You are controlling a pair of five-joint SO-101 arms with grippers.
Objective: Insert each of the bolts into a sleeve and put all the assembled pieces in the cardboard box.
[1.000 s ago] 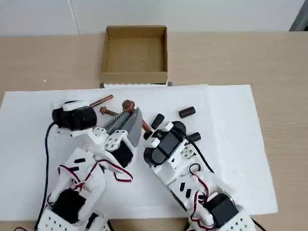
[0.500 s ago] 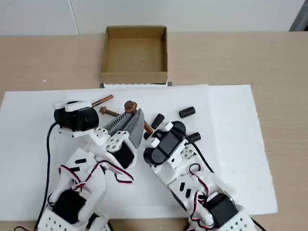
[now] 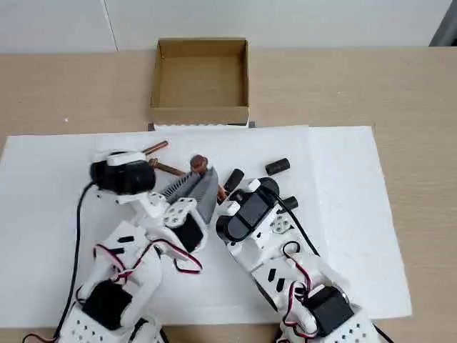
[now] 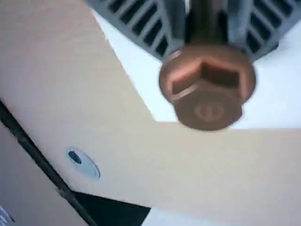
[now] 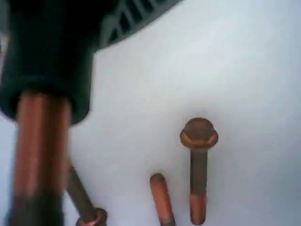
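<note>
We see both arms stretched low from the near edge of the bench (image 3: 371,86), wrists angled inward so that their tips meet over the middle of the sheet of white paper (image 3: 343,214).

The left end effector (image 3: 202,176) points its ribbed grey fingers toward the far side. It is clamped on a copper bolt (image 4: 207,89), whose shank runs back between the fingers while the flanged hex head sticks out past the tips. Just beside it, the right end effector (image 3: 234,183) is closed around a black sleeve (image 5: 47,61), which lies slanted toward the left arm. A copper shank (image 5: 40,141) projects from the sleeve's open end. We cannot tell how deep it sits inside.

Loose bolts (image 5: 199,136) lie on the paper on the far-left side of the two tips. Loose sleeves (image 3: 277,166) rest to the right, one of them close against the right arm. The cardboard box (image 3: 200,113) stands open on the bare wood, just beyond the paper's far edge and well apart from both arms.

The bench is light wood and a plain white wall (image 3: 285,21) rises behind it. We notice a stamped mark on the held bolt's head, too blurred to read.
</note>
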